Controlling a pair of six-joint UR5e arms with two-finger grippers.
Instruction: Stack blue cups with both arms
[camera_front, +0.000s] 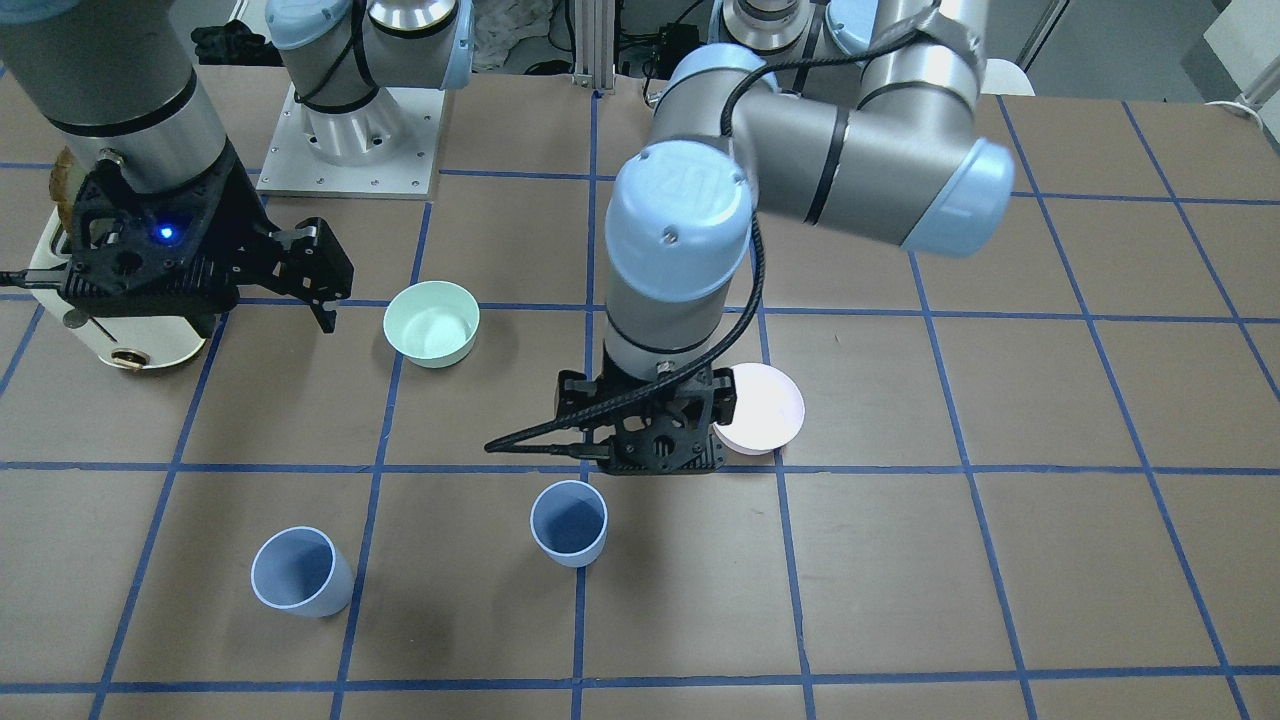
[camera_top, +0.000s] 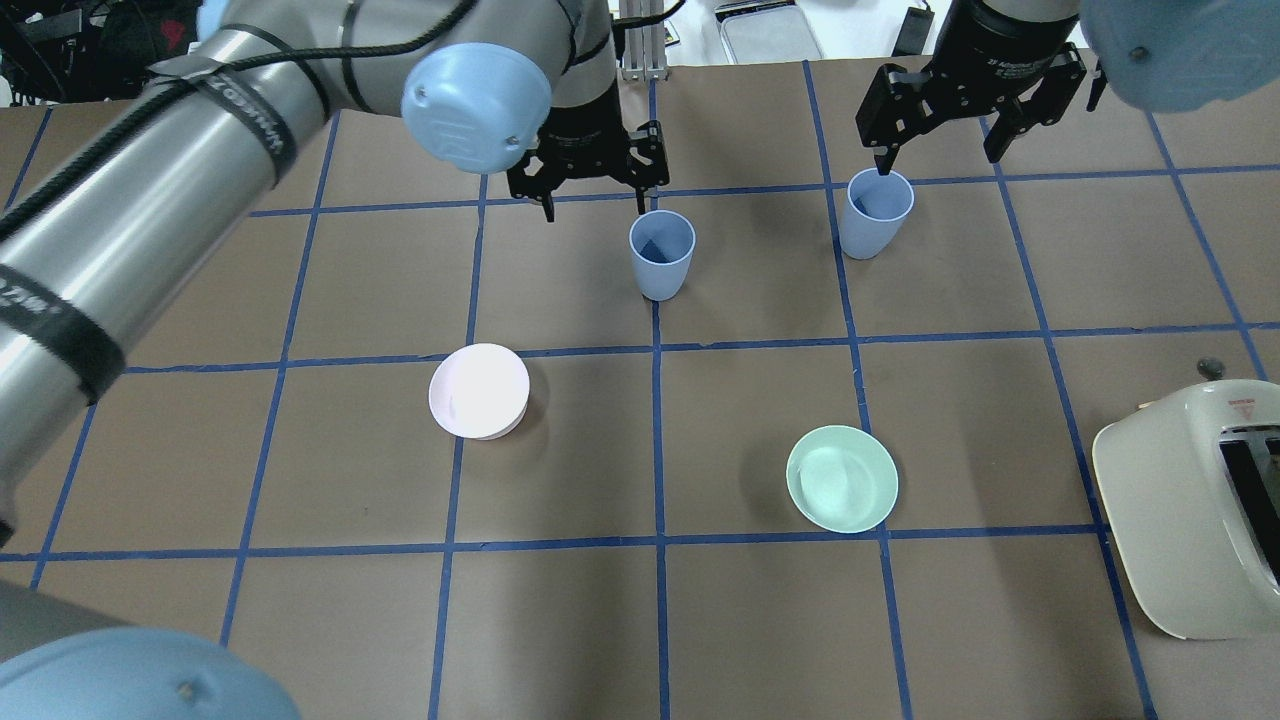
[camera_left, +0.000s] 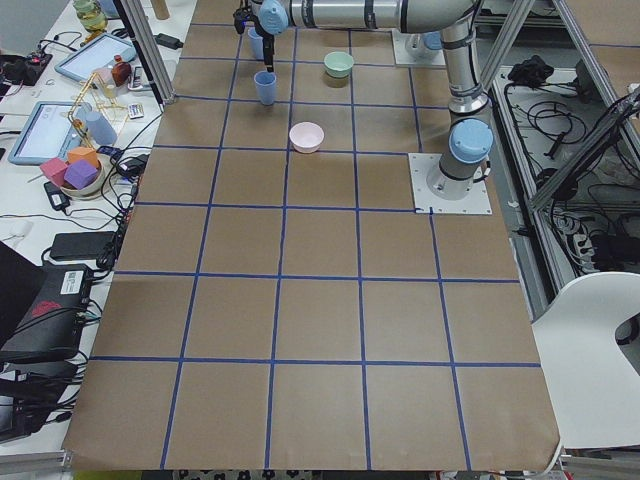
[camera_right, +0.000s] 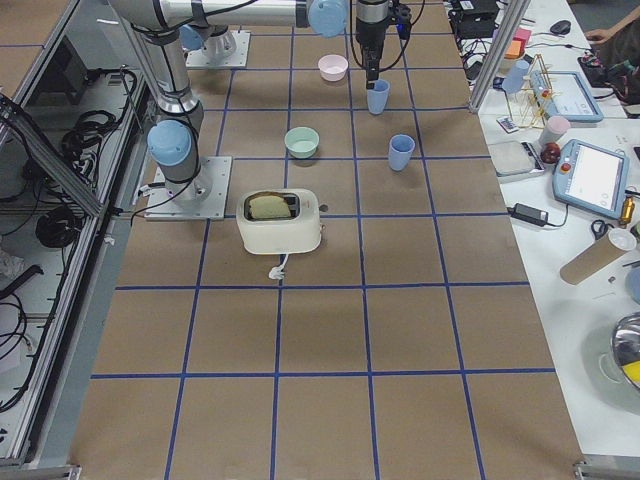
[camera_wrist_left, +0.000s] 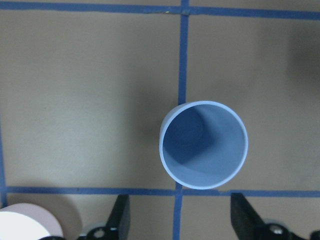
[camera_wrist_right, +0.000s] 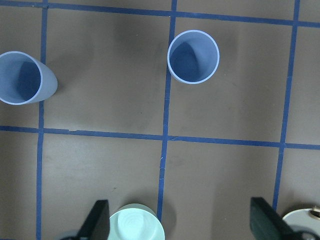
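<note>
Step in hand: pre-grasp, nothing stacked yet. My left gripper (camera_top: 594, 192) hangs with its black fingers (camera_wrist_left: 120, 216) spread wide and empty. The first small matte grey-blue tapered plastic tumbler (camera_wrist_left: 203, 150) stands upright, mouth up, just ahead of the fingertips and not between them, beside a crossing of tape lines. The second grey-blue tumbler (camera_top: 877, 212) also stands upright, apart from the first, toward my right side. My right gripper (camera_top: 938, 150) is likewise spread and holds nothing. Judging by its wrist view, which takes in both tumblers at once, it sits high above the table. Next move, as I judge it: bring the right fingers down until the second tumbler's body lies between them, then close gently. The tumbler looks light and tapered, so a one-sided touch could tip or slide it. The right arm must descend on the second tumbler. One tumbler then has to be carried over the other and lowered in with the axes lined up. Surface: flat brown paper-covered table (camera_top: 760, 430) ruled into squares with blue tape. Also on it are a pale pink bowl (camera_top: 479, 390), a mint-green bowl (camera_top: 842, 478) and a cream toaster (camera_top: 1180, 520) at my right. Room: aluminium frame posts, side benches with tablets and cables, a white chair (camera_left: 600, 340).
</note>
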